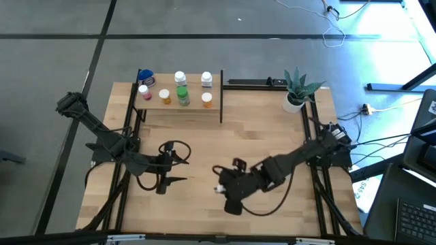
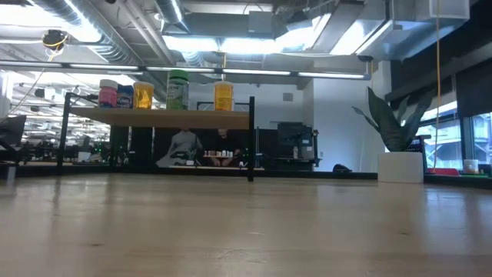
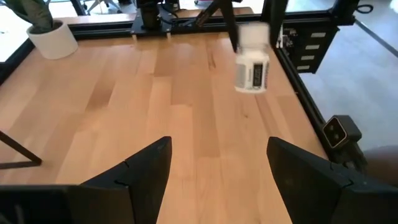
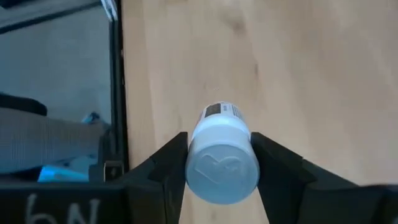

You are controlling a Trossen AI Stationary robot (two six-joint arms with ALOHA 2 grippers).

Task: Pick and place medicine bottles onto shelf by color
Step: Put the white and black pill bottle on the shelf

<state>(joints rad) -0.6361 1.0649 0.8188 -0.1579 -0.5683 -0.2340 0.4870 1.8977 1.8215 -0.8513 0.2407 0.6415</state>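
- My right gripper (image 4: 217,168) closes its two dark fingers on either side of a white medicine bottle (image 4: 221,158), white cap toward the wrist camera, above the front middle of the wooden tabletop (image 1: 272,129).
- In the high view that same right gripper (image 1: 221,188) is held well above the table, well apart from the shelf (image 1: 178,109) at the back left.
- The bottle looks small, rigid and light, so I judge that a modest squeeze is enough. Its smooth round plastic could slip or roll between flat fingers, so the hold belongs on the body or cap, square across the middle, as it seems to be now.
- My left gripper (image 3: 214,165) hangs with fingers spread wide and nothing between them, over the front left of the table. Its camera sees the white bottle (image 3: 252,59) held up farther off.
- The shelf already carries bottles: a pink one (image 1: 144,91), an orange one (image 1: 165,96), a green one (image 1: 182,94), another orange one (image 1: 207,100), two white ones (image 1: 180,77) behind them and a blue one (image 1: 146,77) at the far left corner.
- From table height, pink (image 2: 108,94), blue (image 2: 125,96), orange (image 2: 143,95), green (image 2: 177,89) and a second orange bottle (image 2: 223,95) stand upright in a row.
- A potted plant (image 1: 297,88) stands at the back right, clear of the work.
- By my judgement the white bottle belongs beside the other whites at the shelf's back.
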